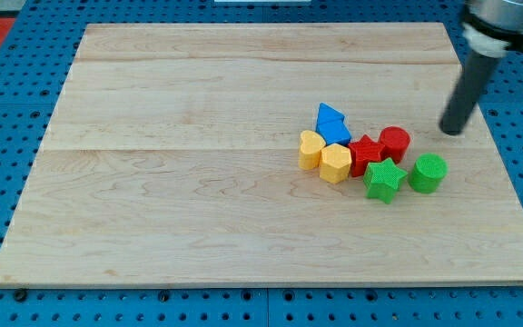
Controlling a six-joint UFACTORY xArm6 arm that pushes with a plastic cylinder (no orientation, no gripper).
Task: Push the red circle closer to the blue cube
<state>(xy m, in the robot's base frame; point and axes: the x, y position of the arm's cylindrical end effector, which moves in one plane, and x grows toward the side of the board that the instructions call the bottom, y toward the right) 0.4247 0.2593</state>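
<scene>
Wooden tabletop (pixel 198 182) is carrying one tight cluster of blocks right of centre. The red circle (pixel 395 143) is sitting at the cluster's upper right, touching or nearly touching a red star (pixel 365 154) on its left. A blue block (pixel 332 123), the blue cube (a blue triangle is showing just behind it), is standing at the cluster's top left, near the circle with the star's upper edge between them. A yellow heart (pixel 310 150) and a yellow hexagon (pixel 336 163) are lying below the blue pieces. A green star (pixel 383 179) and a green cylinder (pixel 428 173) are sitting below the red circle.

No hand on this rig, so nothing is opening or closing; the arm is ending in a bare rod. My tip (pixel 451 132) is resting up and to the view's right of the red circle, clear of every block.

Handling judgement: the circle is looking like small rigid plastic, light, sliding easily on smooth wood. Being round, it is likely rolling off the rod if struck off-centre. Best contact is looking like its right face, slightly low, pushing leftward and up a little. Risk: the red star is crowding the path and may be getting shoved along.
</scene>
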